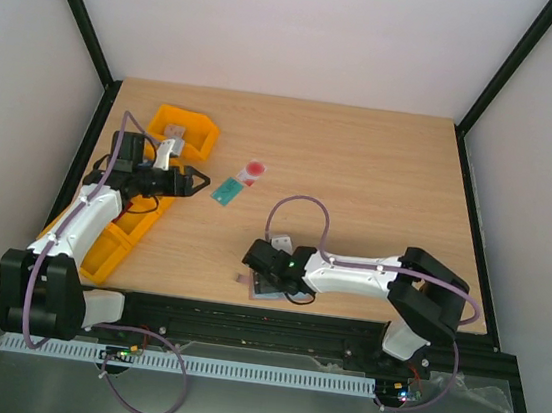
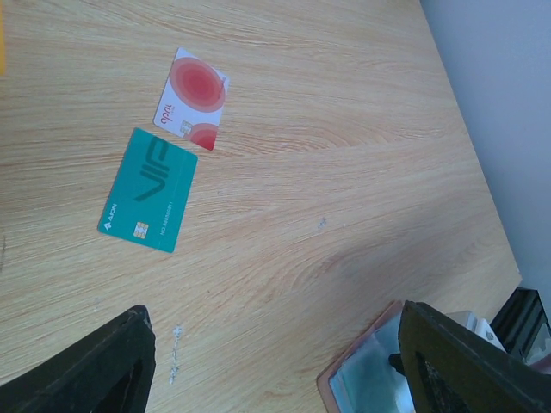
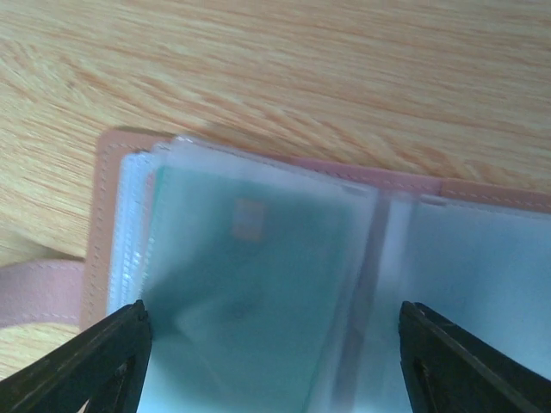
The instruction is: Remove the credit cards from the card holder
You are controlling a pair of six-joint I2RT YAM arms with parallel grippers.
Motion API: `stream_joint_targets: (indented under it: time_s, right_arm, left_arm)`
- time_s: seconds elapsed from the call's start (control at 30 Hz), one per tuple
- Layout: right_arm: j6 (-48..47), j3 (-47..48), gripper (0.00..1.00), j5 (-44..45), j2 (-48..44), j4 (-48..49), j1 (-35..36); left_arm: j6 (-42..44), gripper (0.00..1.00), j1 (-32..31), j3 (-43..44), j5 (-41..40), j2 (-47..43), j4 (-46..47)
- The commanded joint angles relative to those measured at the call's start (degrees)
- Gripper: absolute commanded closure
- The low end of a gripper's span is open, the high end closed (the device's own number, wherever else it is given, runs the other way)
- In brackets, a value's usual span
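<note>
Light wood-grain worktop [image 1: 389, 190], mostly bare in the top view. Orange plastic bin [image 1: 200, 134] at far left, set at an angle, open side up. Small grey-white item [image 1: 173, 134] inside it, too small to identify. More orange bins [image 1: 101, 254] in a row along the left edge, nearer the front, partly hidden. White walls [image 1: 308, 29] on three sides, black frame posts [image 1: 78, 11] at the corners. Black rail [image 1: 262, 318] along the near edge, white ribbed strip [image 1: 236, 371] just in front of it. Left wrist view: small whitish scuff marks [image 2: 176, 344] on the wood.
</note>
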Motion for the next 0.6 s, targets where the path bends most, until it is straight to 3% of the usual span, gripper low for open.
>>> stream_joint_targets:
  time_s: [0.0,0.3,0.57]
  right_arm:
    - [1.21,-0.65,0.23,1.69,4.94,0.43,0.04]
    - [1.3,-2.26,0.75,-1.2,5.02,6.62,-0.92]
    - [-1.59,-2.8,0.96,-6.09,-2.18,13.88,-6.58]
  left_arm:
    - [0.94,0.21,0.48,-0.77,1.05,-1.42,0.13]
    - [1.3,0.21,1.03,-1.72,0.88,-1.37,0.29]
    - [0.79,0.23,-0.03,-3.87,6.59,-0.63,2.6]
